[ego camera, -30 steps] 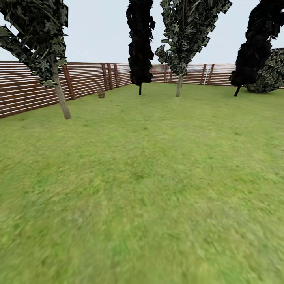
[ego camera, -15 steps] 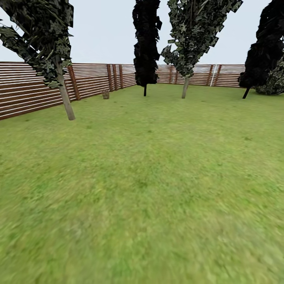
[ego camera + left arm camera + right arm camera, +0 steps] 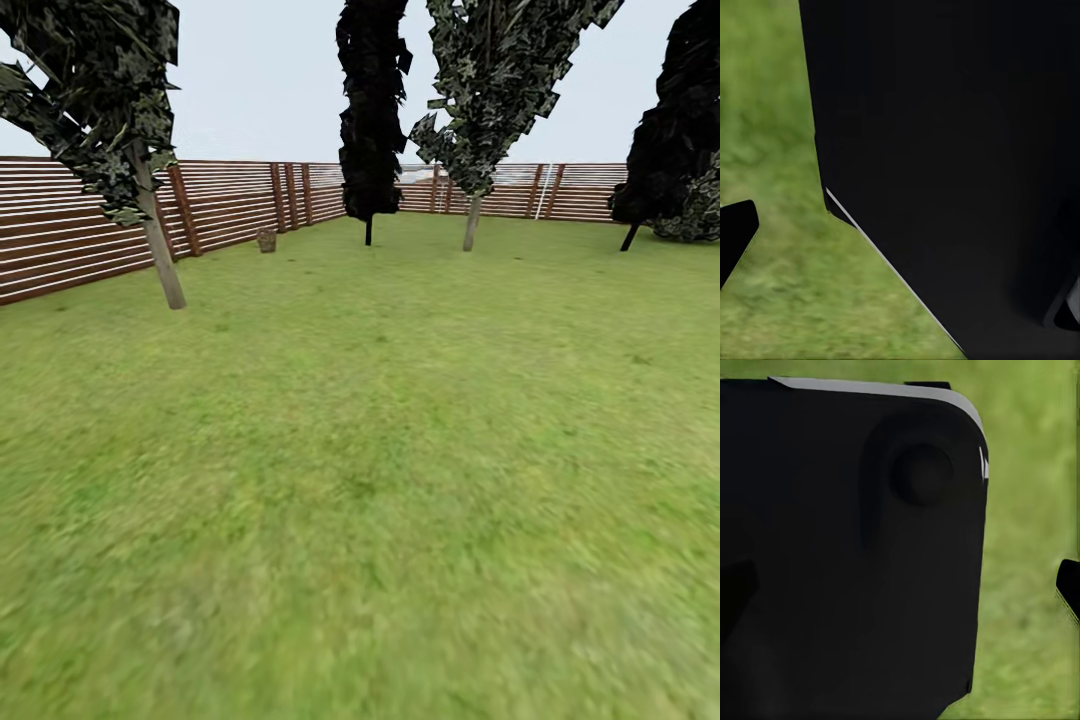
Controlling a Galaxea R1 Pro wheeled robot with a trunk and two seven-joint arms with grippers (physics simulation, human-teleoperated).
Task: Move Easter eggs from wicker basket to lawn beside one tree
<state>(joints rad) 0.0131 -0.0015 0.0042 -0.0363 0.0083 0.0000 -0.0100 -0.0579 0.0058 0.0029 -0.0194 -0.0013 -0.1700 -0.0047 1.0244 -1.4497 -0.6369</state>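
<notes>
Across the last second the whole head view has slid, which means the camera has turned and moved forward, not the garden. The near tree [image 3: 150,160] with its pale trunk now sits slightly lower and further right in the picture than a second ago. The small brown wicker basket [image 3: 266,240] by the fence [image 3: 80,235] has drifted right as well. The dark cypress [image 3: 371,110] and the farther pale-trunked tree [image 3: 490,100] have shifted right too. The round bush [image 3: 695,205] at the right edge is now mostly cut off by the frame.
</notes>
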